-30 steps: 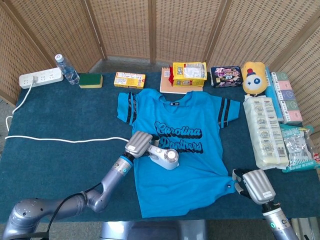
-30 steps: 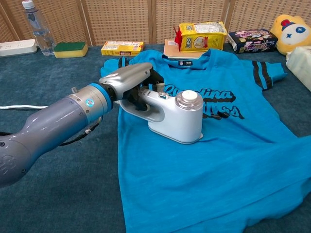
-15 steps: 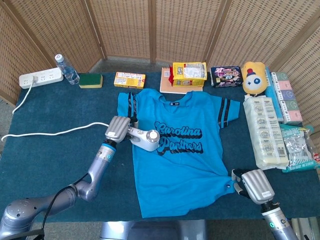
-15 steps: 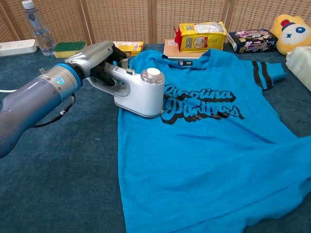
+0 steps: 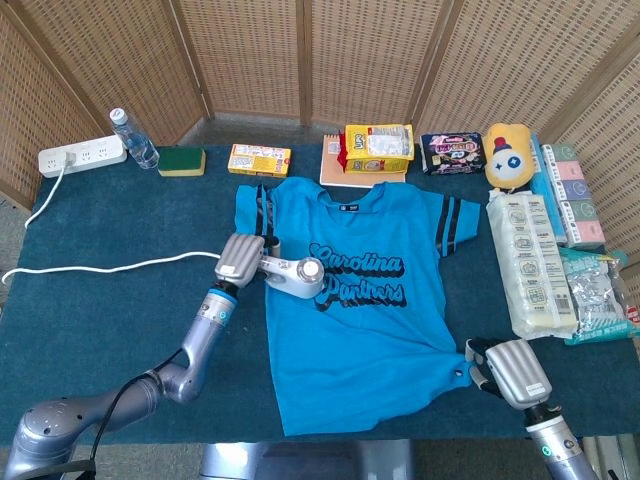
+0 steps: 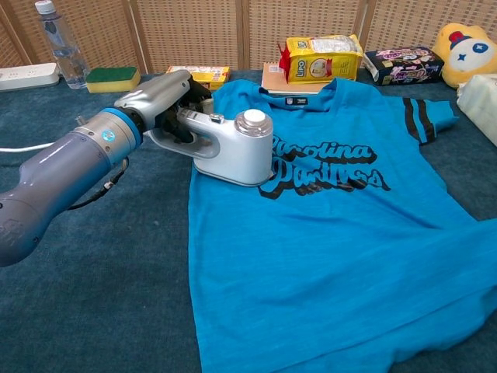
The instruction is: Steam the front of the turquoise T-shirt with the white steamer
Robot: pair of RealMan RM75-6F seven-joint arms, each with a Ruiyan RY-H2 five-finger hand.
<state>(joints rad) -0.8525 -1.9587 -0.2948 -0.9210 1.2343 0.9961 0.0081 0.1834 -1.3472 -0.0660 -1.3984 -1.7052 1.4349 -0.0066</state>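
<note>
Left hand (image 6: 167,105) grips white steamer (image 6: 233,146) by its handle, on turquoise T-shirt (image 5: 360,310) lettered "Carolina Panthers". Right hand (image 5: 510,370) fingers' state: cannot tell.

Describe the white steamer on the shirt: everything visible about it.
The white handheld steamer looks like smooth glossy plastic, with a blocky body, a round white cap on top and a looped handle running back toward the robot's left. It sits flat side down on the turquoise T-shirt, near the shirt's left edge at chest height, just touching the start of the dark printed lettering. The left hand grips its handle. A white cord lies on the dark blue cloth behind that arm; its join to the steamer is hidden.
</note>
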